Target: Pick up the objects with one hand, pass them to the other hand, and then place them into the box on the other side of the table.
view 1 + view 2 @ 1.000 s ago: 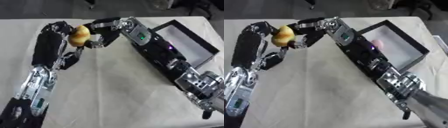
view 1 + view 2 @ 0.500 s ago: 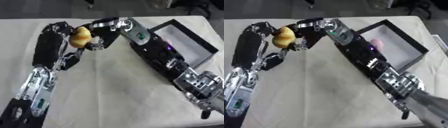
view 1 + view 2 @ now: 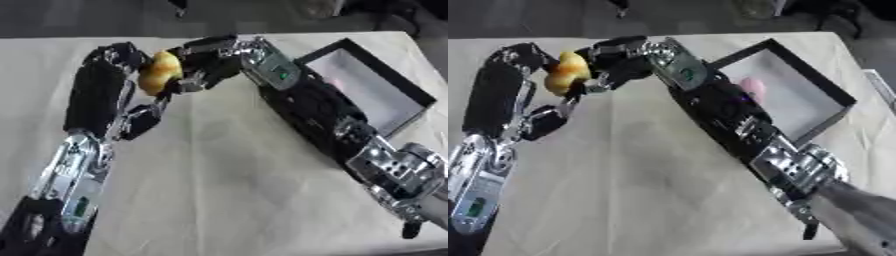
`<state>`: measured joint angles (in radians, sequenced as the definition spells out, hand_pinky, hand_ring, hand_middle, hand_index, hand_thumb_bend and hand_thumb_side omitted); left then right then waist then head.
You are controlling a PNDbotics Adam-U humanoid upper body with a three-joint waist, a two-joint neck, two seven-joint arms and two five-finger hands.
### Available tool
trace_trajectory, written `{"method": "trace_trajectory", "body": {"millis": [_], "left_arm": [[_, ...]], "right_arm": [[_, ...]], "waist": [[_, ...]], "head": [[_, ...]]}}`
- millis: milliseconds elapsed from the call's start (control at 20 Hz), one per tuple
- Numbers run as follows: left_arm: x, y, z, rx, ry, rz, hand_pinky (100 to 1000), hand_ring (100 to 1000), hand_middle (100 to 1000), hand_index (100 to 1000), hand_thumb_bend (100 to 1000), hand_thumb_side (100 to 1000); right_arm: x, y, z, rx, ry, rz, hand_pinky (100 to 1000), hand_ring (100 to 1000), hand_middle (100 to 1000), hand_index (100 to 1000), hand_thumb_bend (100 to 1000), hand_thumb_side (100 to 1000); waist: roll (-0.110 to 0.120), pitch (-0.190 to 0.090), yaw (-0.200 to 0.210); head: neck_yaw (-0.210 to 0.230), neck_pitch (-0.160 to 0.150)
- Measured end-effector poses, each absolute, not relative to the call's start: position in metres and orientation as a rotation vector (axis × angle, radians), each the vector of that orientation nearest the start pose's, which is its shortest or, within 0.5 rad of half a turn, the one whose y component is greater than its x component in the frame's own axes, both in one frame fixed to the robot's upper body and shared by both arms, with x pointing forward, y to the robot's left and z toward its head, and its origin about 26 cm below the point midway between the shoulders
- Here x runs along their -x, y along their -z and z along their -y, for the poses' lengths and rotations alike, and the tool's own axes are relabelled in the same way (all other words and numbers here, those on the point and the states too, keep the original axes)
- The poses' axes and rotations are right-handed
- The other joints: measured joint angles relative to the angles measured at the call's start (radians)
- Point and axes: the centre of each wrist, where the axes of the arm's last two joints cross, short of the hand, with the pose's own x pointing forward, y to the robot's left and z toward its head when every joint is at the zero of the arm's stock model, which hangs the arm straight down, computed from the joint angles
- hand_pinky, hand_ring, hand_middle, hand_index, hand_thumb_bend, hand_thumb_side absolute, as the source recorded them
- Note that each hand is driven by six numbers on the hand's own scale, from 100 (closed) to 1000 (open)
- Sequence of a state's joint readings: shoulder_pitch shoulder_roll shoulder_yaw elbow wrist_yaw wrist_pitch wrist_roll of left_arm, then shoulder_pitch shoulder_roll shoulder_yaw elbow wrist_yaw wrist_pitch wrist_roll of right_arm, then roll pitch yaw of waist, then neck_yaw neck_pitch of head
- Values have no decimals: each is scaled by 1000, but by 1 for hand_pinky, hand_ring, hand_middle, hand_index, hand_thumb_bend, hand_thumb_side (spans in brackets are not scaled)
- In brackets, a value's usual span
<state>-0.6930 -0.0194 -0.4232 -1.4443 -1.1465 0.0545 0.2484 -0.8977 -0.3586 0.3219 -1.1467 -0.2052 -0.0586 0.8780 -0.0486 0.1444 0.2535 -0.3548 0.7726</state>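
Note:
A rounded yellow object (image 3: 160,73) is held in the air above the table's far left part, between my two hands. My left hand (image 3: 107,80) reaches up from the lower left, its fingertips curled against the object's left side. My right hand (image 3: 206,64) comes across from the right, with its fingers wrapped over the object's right side and underneath it. The black-rimmed box (image 3: 839,102) lies open at the right edge of the table, and a pink thing (image 3: 752,87) rests inside it.
A cream cloth (image 3: 227,190) covers the table. My right arm (image 3: 324,120) stretches diagonally across the middle, passing in front of the box's left rim. Dark floor lies beyond the far table edge.

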Motion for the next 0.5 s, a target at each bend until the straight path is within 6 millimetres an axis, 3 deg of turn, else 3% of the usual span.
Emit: {"method": "trace_trajectory", "body": {"millis": [50, 200, 500], "left_arm": [[-363, -158, -43, 1297, -1377, -3047, 728, 593, 462, 489, 404, 100], [-362, -158, -42, 1288, -1386, -3041, 728, 592, 461, 488, 407, 100], [-362, -158, -42, 1285, -1391, -3037, 727, 591, 459, 487, 410, 100]], "right_arm": [[-454, -193, 190, -576, -1407, 1560, 1000, 815, 670, 908, 100, 430], [-454, -193, 190, -586, -1386, 1546, 1000, 796, 663, 860, 100, 201], [-454, -193, 190, -597, -1343, 1536, 1000, 778, 603, 727, 100, 198]], "waist": [[0, 0, 0], [0, 0, 0], [0, 0, 0]], "head": [[0, 0], [-4, 0], [-10, 0]]}}
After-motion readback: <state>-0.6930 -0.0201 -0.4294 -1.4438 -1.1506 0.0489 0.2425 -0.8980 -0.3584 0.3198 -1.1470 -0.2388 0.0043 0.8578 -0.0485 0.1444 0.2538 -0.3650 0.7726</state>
